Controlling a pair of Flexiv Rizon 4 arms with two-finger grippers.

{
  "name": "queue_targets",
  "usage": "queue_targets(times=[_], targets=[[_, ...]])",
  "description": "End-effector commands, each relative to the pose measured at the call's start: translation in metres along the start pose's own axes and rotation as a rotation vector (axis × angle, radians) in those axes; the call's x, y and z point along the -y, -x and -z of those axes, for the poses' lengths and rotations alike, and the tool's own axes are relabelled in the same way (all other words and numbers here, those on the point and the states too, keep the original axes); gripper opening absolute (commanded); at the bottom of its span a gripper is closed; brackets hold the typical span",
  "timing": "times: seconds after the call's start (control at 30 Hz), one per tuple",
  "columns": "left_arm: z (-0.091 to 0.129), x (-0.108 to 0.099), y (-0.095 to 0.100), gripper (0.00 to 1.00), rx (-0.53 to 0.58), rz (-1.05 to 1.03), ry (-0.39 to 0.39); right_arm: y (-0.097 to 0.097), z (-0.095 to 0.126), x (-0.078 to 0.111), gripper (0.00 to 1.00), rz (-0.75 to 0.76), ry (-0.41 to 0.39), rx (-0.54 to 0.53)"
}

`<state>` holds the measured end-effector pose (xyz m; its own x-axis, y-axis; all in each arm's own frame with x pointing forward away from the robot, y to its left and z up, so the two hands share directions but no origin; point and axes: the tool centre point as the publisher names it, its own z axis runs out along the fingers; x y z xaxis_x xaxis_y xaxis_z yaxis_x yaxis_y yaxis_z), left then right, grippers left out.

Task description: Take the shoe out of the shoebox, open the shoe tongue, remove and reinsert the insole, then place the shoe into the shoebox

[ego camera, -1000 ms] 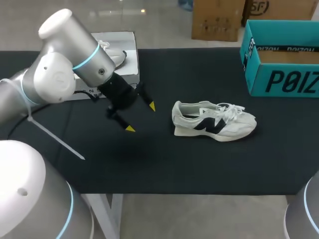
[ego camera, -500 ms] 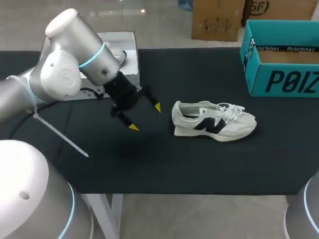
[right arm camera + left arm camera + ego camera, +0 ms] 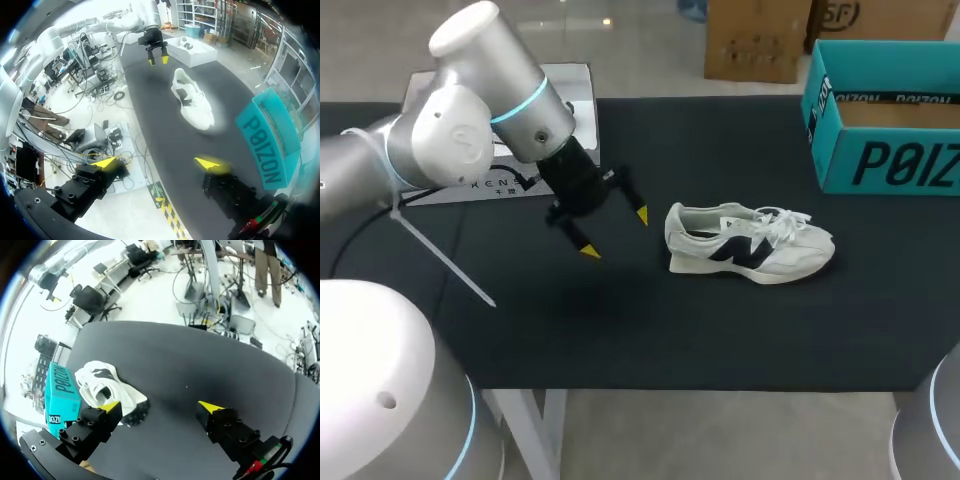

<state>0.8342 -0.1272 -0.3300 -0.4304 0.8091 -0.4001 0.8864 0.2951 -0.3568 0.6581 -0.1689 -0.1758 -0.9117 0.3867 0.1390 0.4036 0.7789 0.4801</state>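
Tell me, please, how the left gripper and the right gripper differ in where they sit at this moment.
The left gripper hangs over the black table close to the heel of the white shoe; the right gripper sits back by the table's edge, far from the shoe and nearer the teal shoebox. The left gripper shows in the head view; the right gripper does not. Both are open with nothing between their fingers.

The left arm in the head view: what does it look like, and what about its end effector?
The left arm is made of fat, rounded silver-grey tubes, with a light blue ring around a joint. A pale cable trails off it. Its end effector is black, with two fingers that end in pointed, bright yellow tips. Seen from the wrist, the finger blocks show small screw holes.
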Motion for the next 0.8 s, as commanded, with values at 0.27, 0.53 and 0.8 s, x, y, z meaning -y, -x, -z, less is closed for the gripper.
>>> queue_targets(times=[0.27, 0.53, 0.8], targets=[[-0.002, -0.008, -0.028, 1.0, 0.576, 0.216, -0.575, 0.0, -0.001, 0.001, 1.0, 0.0, -0.002, 0.001], [-0.004, -0.003, -0.027, 1.0, 0.642, 0.31, -0.629, 0.0, -0.001, 0.001, 1.0, 0.0, -0.002, 0.001], [-0.01, -0.001, -0.026, 1.0, 0.664, 0.376, -0.714, 0.0, -0.001, 0.001, 1.0, 0.0, -0.002, 0.001]])
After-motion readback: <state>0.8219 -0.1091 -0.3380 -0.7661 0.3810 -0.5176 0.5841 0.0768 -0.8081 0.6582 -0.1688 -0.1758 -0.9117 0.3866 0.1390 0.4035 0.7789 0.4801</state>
